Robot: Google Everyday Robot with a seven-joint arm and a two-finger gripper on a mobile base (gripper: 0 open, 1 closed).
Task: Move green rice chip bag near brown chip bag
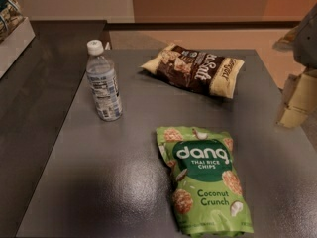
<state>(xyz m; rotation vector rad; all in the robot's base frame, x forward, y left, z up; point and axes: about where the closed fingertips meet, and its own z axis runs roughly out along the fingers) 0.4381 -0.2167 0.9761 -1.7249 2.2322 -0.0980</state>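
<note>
on the near half of the grey table [114,162], the green rice chip bag [205,180] lies flat and face up. its "dang" badge and "coconut crunch" lettering are readable, its top edge points to the far side, and its bottom edge reaches the lower limit of the view. the brown chip bag [195,69] lies flat toward the far edge of the same table, slanted, with cream ends at left and right. a stretch of bare tabletop separates it from the green pouch, so the two are apart. a clear plastic water bottle [103,82] with a white cap stands upright to the left of the brown bag, apart from both bags. the gripper [296,97], cream-coloured, hangs at the right edge of the view, out past the table's right side, level with the brown bag and clear of both bags. whether it is spread or closed i cannot tell. a darker counter [39,98] adjoins the table on the left, with a white box [15,41] at its far left.
</note>
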